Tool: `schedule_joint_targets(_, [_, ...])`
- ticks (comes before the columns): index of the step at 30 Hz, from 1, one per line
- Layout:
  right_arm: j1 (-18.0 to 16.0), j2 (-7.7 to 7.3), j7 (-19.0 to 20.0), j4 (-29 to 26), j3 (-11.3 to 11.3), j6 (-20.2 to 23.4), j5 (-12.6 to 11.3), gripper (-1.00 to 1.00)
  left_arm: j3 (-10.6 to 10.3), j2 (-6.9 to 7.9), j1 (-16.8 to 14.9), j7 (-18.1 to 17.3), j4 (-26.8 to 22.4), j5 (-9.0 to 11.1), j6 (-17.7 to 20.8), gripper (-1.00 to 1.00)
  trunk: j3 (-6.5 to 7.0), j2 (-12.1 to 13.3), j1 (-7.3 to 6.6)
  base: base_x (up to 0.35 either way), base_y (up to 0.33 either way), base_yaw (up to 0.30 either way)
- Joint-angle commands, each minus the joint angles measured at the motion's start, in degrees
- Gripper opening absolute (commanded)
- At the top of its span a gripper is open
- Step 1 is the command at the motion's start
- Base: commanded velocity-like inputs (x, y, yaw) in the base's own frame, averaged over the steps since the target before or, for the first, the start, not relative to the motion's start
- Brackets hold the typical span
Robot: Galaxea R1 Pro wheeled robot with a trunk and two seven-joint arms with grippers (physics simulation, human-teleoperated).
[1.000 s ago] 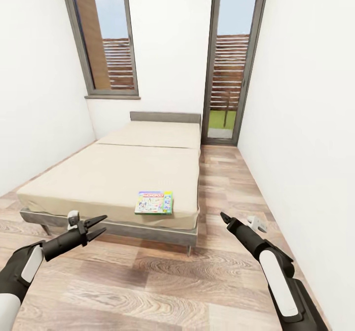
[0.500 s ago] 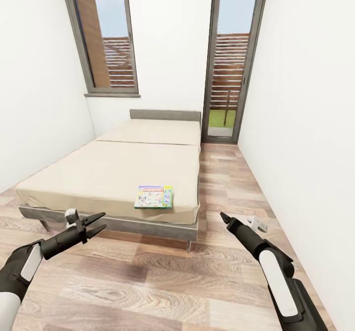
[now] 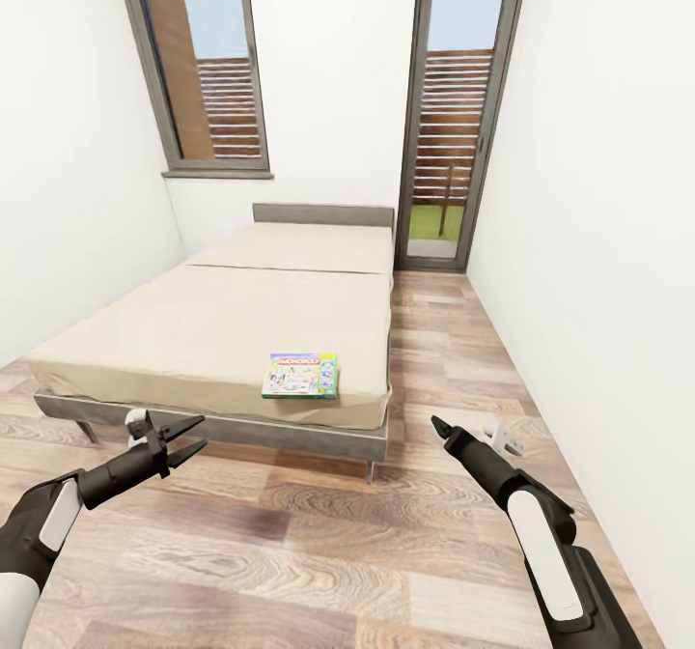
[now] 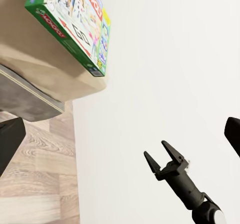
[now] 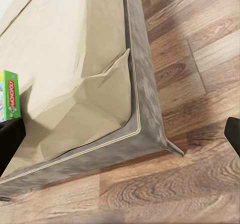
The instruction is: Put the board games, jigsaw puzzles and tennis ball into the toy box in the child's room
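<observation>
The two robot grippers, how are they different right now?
The left gripper has its two fingers spread apart like an open beak, while the right gripper looks pinched to a single point in the head view. The left gripper is out in front of the bed's grey frame, and the right gripper is over the wood floor past the bed's corner. Both are black, empty and held off the floor.

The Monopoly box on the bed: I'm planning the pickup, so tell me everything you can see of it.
The Monopoly box is a thin, flat printed box with a pale, colourful cartoon top, red lettering and green side edges. It lies flat on the beige mattress of the bed, near the foot edge by the corner. Nothing else touches it.
</observation>
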Motion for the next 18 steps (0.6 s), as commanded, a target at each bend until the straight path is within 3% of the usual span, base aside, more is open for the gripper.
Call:
schedule_joint_targets(1, [0.0, 0.04, -0.5, -0.1, -0.1, 0.3, -0.6, 1.00, 0.0, 0.01, 0.0, -0.1, 0.0, 0.2, 0.4, 1.00, -0.05, 0.0, -0.01, 0.000, 0.000, 0.000])
schedule_joint_targets(18, [0.0, 0.00, -0.4, -0.1, -0.1, 0.3, -0.6, 1.00, 1.1, 0.23, -0.2, -0.1, 0.0, 0.0, 1.8, 1.00, -0.05, 0.0, -0.01, 0.091, 0.006, 0.000])
